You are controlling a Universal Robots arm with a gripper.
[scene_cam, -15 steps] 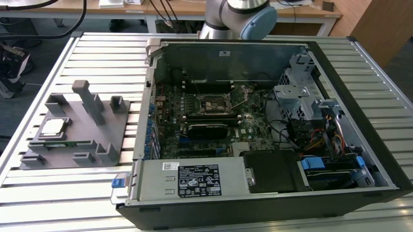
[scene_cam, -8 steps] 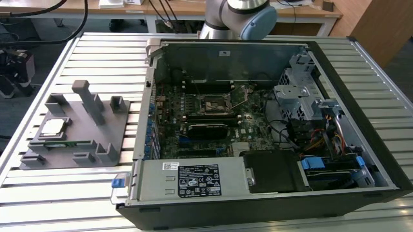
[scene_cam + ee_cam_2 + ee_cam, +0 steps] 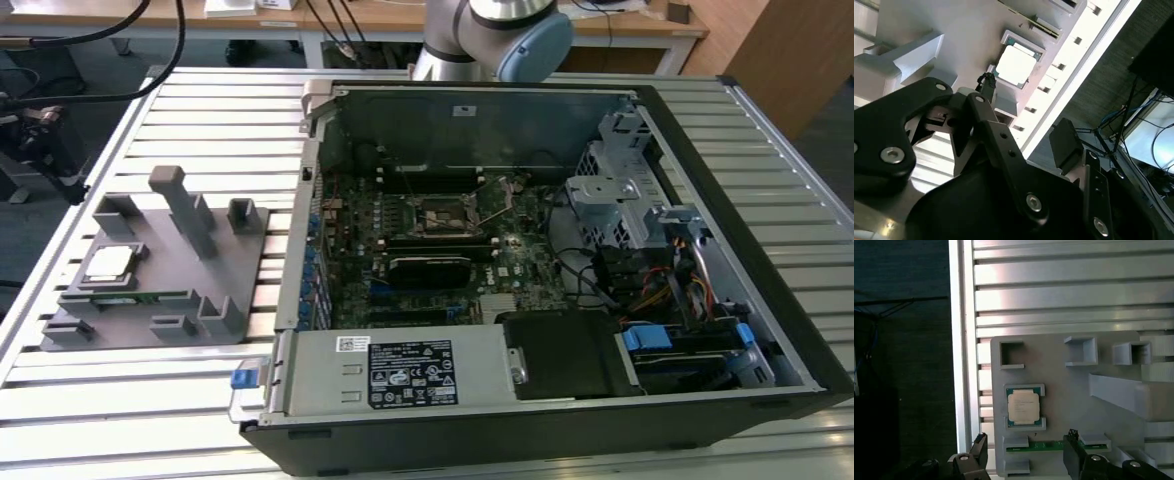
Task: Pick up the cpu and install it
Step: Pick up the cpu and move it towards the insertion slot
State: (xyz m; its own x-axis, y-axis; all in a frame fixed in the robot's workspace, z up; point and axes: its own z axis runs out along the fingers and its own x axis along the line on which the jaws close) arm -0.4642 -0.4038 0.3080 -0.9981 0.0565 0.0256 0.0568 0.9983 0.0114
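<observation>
The gripper (image 3: 1025,442) hangs over the grey fixture (image 3: 1064,385), jaws part open and holding nothing. The cpu (image 3: 1023,406) lies flat in its framed pocket, just ahead of the jaw tips and about centred between them; the pocket likely keeps it square for a straddling grasp. A memory stick (image 3: 1054,445) lies between the tips. The socket (image 3: 447,215) sits in the case (image 3: 534,440), well apart from them

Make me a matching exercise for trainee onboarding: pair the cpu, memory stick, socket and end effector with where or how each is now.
Things: 1 cpu; 2 memory stick; 3 socket; 4 end effector.
States: A on the motherboard inside the case; B open, holding nothing; C green, slotted at the fixture edge; D silver, in a framed fixture pocket.
Pairs: 1-D; 2-C; 3-A; 4-B.
</observation>
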